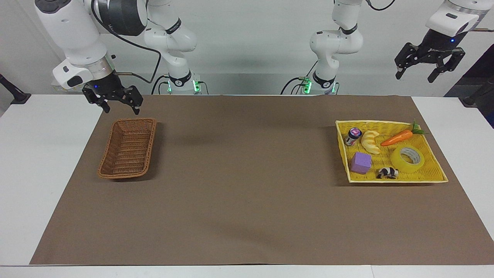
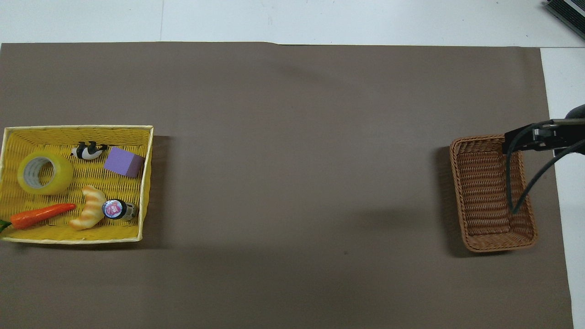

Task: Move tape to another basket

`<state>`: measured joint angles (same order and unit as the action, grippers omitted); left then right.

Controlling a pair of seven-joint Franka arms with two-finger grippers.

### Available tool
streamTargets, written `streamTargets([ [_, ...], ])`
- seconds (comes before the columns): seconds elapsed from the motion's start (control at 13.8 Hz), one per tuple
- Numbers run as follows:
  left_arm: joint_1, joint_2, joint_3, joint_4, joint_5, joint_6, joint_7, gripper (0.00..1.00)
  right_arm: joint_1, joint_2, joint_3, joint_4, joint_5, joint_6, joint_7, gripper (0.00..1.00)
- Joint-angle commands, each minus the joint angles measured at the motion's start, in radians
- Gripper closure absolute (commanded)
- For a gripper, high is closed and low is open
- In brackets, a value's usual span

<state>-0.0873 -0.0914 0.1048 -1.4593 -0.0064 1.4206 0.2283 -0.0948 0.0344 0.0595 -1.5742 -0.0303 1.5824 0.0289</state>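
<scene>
The yellow tape [image 1: 407,158] lies flat in the yellow woven tray [image 1: 397,180] at the left arm's end of the table; it also shows in the overhead view [image 2: 45,172]. The brown wicker basket [image 1: 127,148] stands empty at the right arm's end, also seen in the overhead view [image 2: 491,192]. My right gripper [image 1: 121,111] is open and empty, hovering over the basket's end farthest from the robots. My left gripper [image 1: 413,78] is open and empty, high in the air by the middle of the tray's outer side.
The tray [image 2: 146,183] also holds a purple cube [image 1: 361,162], a carrot [image 1: 397,137], a croissant [image 1: 371,141], a small jar [image 1: 353,136] and a black-and-white figure [image 1: 388,172]. A brown mat [image 1: 247,193] covers the table.
</scene>
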Motion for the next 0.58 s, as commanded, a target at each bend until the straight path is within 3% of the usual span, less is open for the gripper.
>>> streamTargets([
  [0.0, -0.009, -0.018, 0.009, -0.013, 0.016, 0.0, 0.003, 0.0, -0.005, -0.004, 0.005, -0.001, -0.003, 0.001, -0.02, 0.0],
  [0.51, 0.024, -0.013, 0.013, -0.025, 0.014, 0.047, 0.023, 0.0, -0.005, -0.004, 0.005, -0.001, -0.003, 0.001, -0.02, 0.0],
])
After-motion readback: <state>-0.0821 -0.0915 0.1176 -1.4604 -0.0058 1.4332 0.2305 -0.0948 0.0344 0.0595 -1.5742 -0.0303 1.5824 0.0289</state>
